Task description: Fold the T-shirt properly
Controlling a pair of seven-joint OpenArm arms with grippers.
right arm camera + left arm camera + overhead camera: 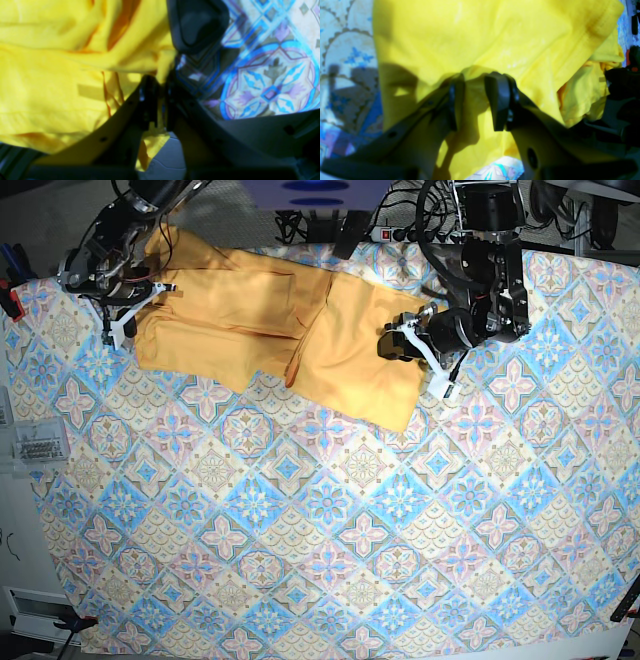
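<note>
My left end effector (475,100): apart, T-shirt (270,330) fabric between its fingers.
My right end effector (157,100): clamped on the T-shirt's edge.
Surface (330,560): tile-patterned cloth.

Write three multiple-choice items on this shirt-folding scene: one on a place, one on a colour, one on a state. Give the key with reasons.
1. Where on the patterned cloth does the T-shirt lie in the base view?
A. along the top edge
B. in the middle
C. at the bottom corner

2. What colour is the T-shirt?
A. white
B. yellow-orange
C. green

3. What is the right gripper doing?
A. hanging open above bare cloth
B. shut on the T-shirt
C. holding a box

Key: 1 A, the shirt spreads across the cloth's upper part. 2 B, both wrist views show plain yellow fabric. 3 B, its fingers pinch a yellow fold in the right wrist view.
</note>
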